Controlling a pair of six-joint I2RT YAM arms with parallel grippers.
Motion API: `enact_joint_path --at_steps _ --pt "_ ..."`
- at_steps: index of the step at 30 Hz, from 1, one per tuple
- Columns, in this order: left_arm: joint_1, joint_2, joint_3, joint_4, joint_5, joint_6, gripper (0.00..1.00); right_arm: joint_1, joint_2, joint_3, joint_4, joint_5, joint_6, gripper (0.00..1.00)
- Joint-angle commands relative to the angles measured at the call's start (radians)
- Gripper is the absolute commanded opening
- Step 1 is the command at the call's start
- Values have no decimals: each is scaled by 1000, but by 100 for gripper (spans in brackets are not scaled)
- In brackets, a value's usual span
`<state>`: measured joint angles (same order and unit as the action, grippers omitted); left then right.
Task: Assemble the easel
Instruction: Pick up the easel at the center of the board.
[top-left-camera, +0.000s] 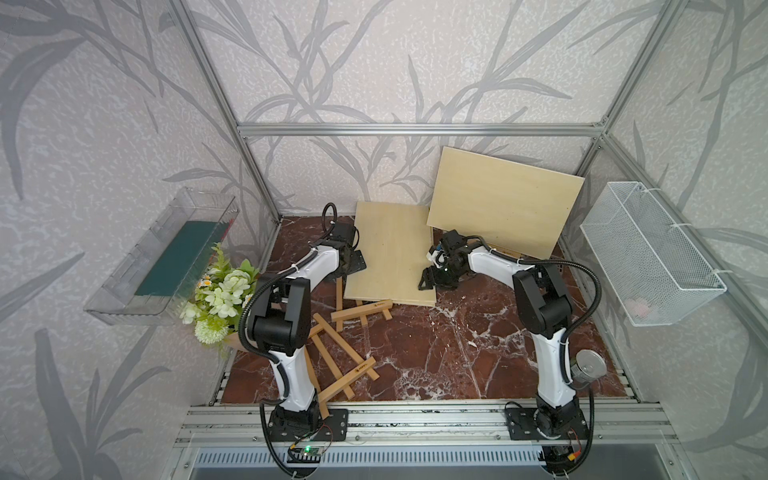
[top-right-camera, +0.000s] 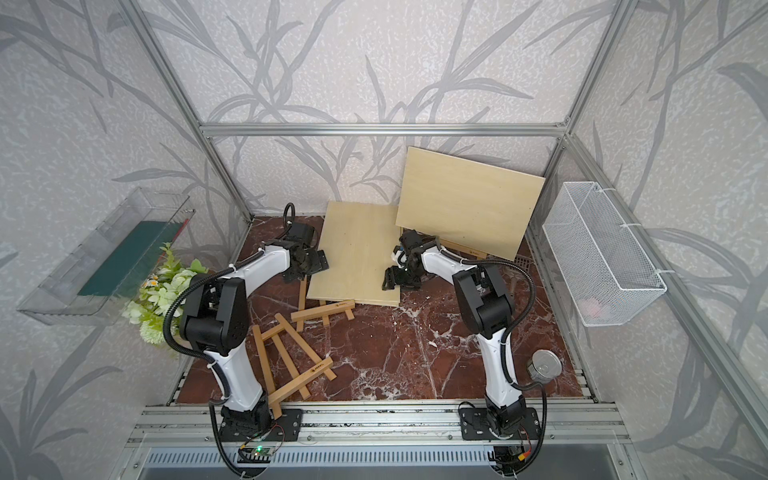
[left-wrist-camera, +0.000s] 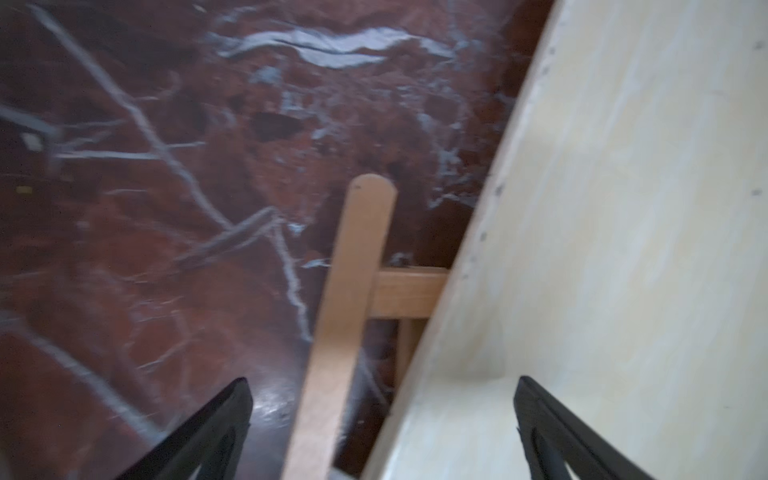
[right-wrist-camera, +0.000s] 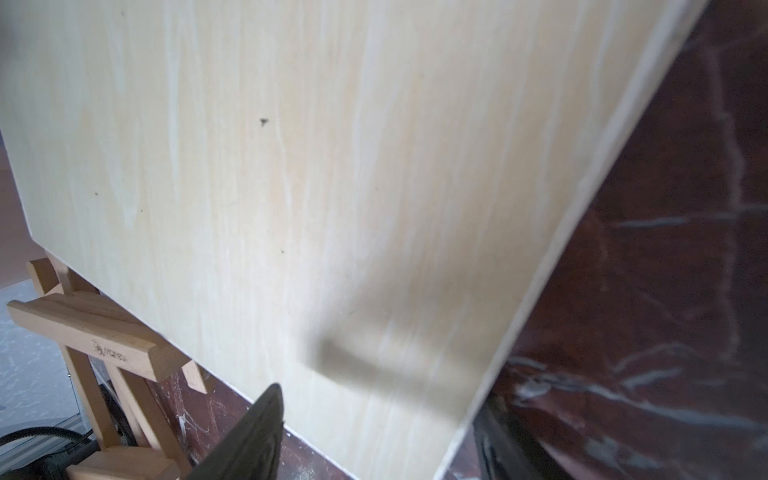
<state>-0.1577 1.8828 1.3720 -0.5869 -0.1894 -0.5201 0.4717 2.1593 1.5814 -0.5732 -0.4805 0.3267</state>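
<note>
The larger board (top-left-camera: 505, 199) is propped at the back right on an easel of its own. It could be toppled if the right arm (top-left-camera: 540, 299), which reaches just in front of it, were swung back. The middle board (top-left-camera: 388, 253) is laid sloping over the easel (top-left-camera: 361, 311) mid-scene, with its lower edge by the ledge (top-right-camera: 323, 311). No clamp on it is seen, so it could be slid off or twisted aside by an uneven push. A second easel (top-left-camera: 336, 365) lies flat beside the left arm (top-left-camera: 291, 374), by which it could be caught and dragged. The right gripper (top-left-camera: 428, 281) is set at the middle board's right edge, jaws parted astride that edge with no pinch visible. If closed there, it could miss the board or lever it up. The left gripper (left-wrist-camera: 384, 379) is spread fully above the board's left edge and an easel leg (left-wrist-camera: 345, 311), with nothing held. A descent could be jammed on either.
</note>
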Motion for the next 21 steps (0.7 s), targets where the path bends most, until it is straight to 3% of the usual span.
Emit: enact_joint_path --at_steps 1,6,11,17,21 --pt "11 -68 23 -130 -134 45 99 17 -45 10 -2 -33 -21 70" --pt "17 -177 3 -144 -66 32 99 82 -177 -35 -1 107 -116 70" --pt "19 -325 -52 -184 -137 -51 99 311 -280 -28 -65 185 -377 70" --pt "21 -548 -165 -186 -320 -100 99 580 -169 68 -109 195 -570 71" --pt "21 -662 -189 -183 -367 -74 99 609 -33 218 -162 192 -575 70"
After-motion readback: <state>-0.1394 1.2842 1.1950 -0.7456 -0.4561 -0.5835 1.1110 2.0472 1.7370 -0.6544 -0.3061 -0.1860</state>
